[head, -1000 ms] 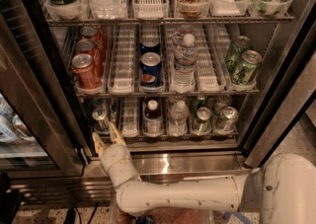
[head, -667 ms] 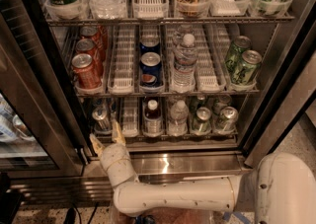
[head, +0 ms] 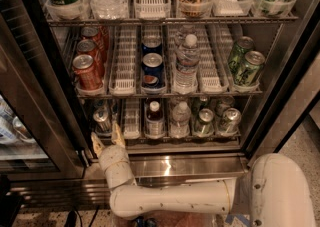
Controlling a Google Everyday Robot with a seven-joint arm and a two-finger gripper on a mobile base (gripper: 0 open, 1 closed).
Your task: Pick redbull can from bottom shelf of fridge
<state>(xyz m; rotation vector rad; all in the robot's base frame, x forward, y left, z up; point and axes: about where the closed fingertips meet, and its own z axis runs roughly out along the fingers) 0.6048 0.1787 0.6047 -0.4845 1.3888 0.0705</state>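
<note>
Down low, the white arm [head: 175, 200] reaches in from the right along the floor and bends upward at the wrist, so the gripper [head: 106, 139] sits at the left end of the bottom shelf [head: 175, 146], right in front of its steel lip. Its two pale fingers [head: 118, 136] are spread apart with nothing between them. The redbull can [head: 102, 120] stands upright in the leftmost lane of that shelf, just beyond the fingertips, and I cannot tell whether either one touches it. To the can's right on the same shelf come an empty white lane tray [head: 131, 119], a dark bottle [head: 155, 119] with a white cap, a clear water bottle [head: 180, 119] and four green-tinted cans [head: 204, 122]. One rack up, red cola cans [head: 86, 71] line the left lane, blue cans [head: 151, 66] stand in the middle, another water bottle [head: 186, 62] is beside them, and green cans [head: 246, 64] sit at the right. The fridge [head: 282, 91] stands open, the glass door [head: 20, 136] on the left shut.
</note>
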